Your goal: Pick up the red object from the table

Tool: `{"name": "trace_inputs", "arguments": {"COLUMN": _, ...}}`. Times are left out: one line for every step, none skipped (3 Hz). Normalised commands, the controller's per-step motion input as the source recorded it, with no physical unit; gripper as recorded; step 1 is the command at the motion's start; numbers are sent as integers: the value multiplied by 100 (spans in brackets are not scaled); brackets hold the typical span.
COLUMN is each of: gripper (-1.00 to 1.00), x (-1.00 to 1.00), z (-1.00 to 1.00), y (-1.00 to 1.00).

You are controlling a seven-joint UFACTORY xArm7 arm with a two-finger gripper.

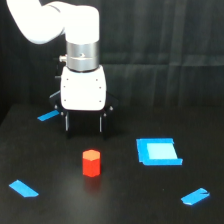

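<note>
Near the middle of the flat black matte surface (125, 200), slightly toward the exterior view's left, stands the small red-orange hexagonal block (91, 163), upright on its base, matte, with a lighter top face and darker side facets; a faint reddish reflection shows on the surface just below it. Nothing touches the block. Behind it and a little higher in the view hangs the white xArm arm (60, 22), its thick link coming in from the upper left corner, bending down through a silver metal wrist ring (81, 55) into a white boxy pincer housing (83, 90). The pincer (83, 123) points straight down, its two dark fingers (66, 122) parted with a clear gap between them and holding nothing; the tips sit close to the surface, though whether they touch it cannot be told. The block lies in front of the pincer, apart from it and roughly in line with the gap. A blue square patch (158, 151) lies to the exterior view's right of the block, well apart. Blue tape strips mark the edges: one beside the pincer's left finger (48, 116), one at lower left (23, 188), one at lower right (195, 196). Bare black surface surrounds the block on every side.
</note>
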Motion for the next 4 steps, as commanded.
{"name": "trace_inputs", "arguments": {"gripper": 100, "x": 23, "z": 9, "y": -90}}
{"name": "trace_inputs", "arguments": {"gripper": 100, "x": 19, "z": 17, "y": -90}}
{"name": "trace_inputs", "arguments": {"gripper": 100, "x": 18, "z": -1, "y": -85}}
{"name": "trace_inputs", "arguments": {"gripper": 97, "x": 13, "z": 6, "y": -71}}
